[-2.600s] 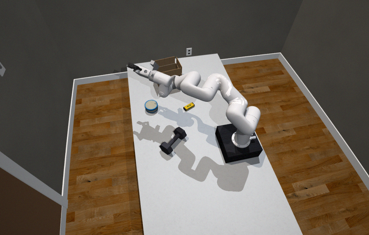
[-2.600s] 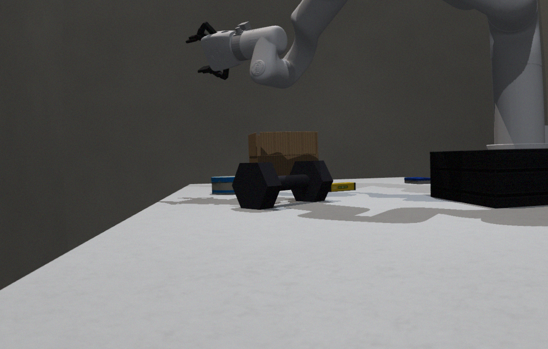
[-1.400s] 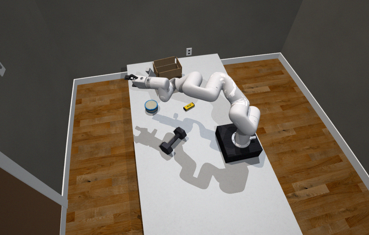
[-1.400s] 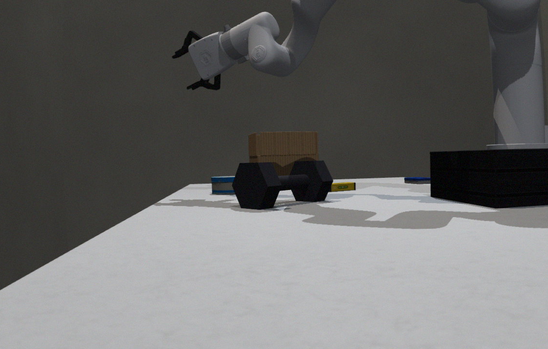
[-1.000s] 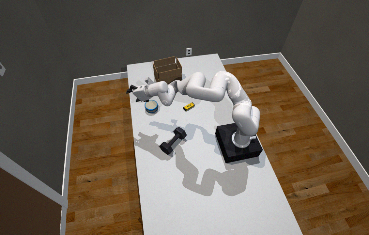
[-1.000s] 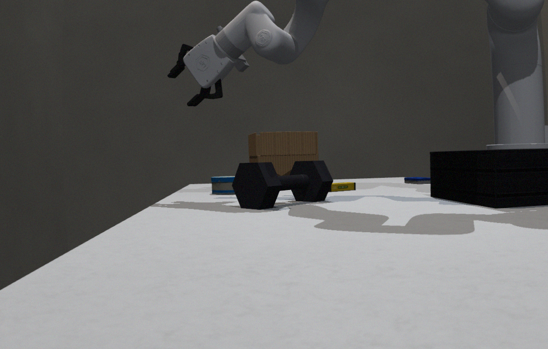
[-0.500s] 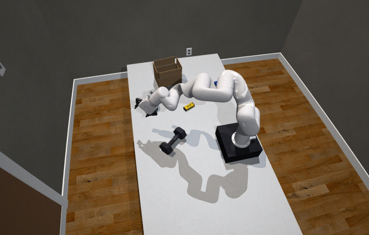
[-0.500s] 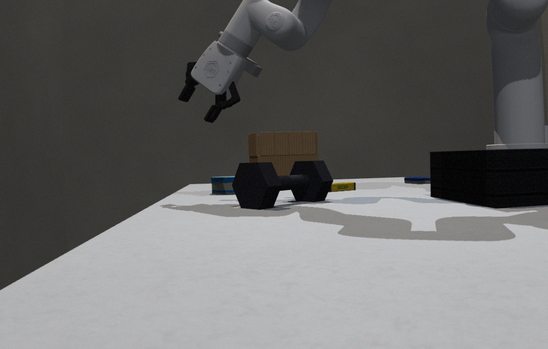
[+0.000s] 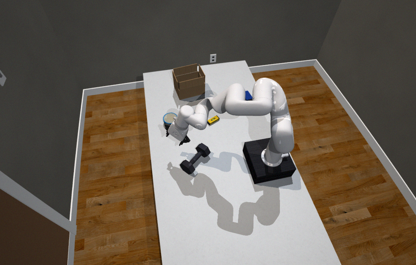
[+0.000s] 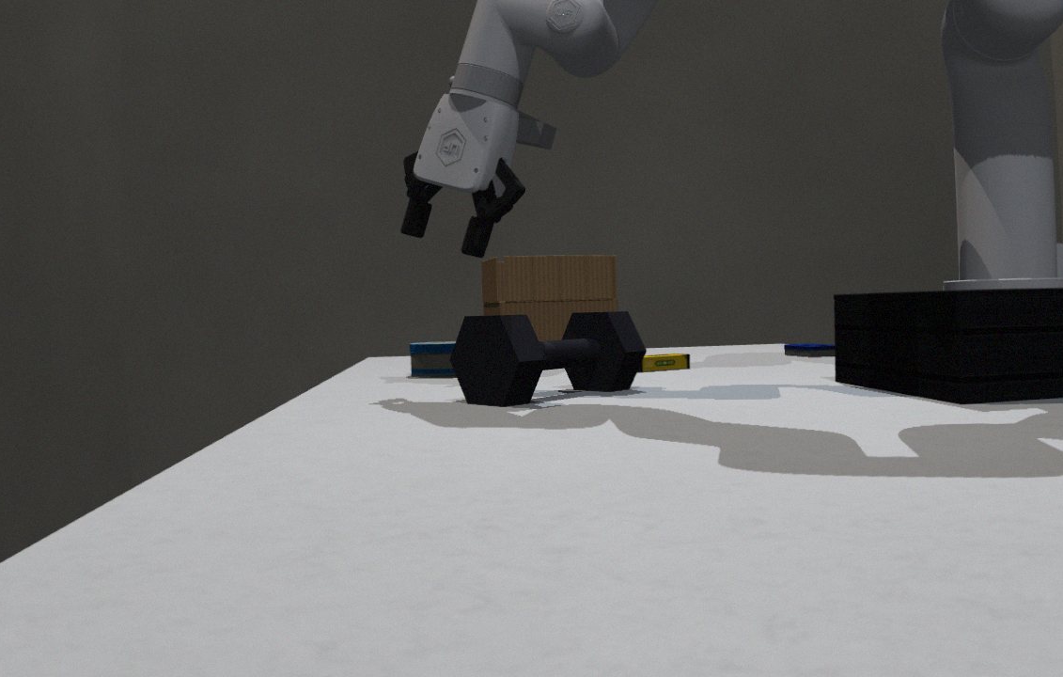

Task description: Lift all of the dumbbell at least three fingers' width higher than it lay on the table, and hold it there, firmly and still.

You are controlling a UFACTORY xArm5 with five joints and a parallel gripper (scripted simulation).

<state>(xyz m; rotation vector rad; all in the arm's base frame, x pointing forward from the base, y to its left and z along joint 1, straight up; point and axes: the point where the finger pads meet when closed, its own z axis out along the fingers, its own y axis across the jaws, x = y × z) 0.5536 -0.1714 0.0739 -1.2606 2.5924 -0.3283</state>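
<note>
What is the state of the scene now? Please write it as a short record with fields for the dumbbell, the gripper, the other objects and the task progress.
dumbbell: black hex dumbbell lying flat on the white table, both heads down
gripper: gripper open, holding nothing, pointing down, in the air above the dumbbell and off to one side
other objects: open cardboard box, round blue tin, small yellow level, flat blue item behind the arm
arm base: black block on the table
task progress: dumbbell not grasped, not lifted
</note>
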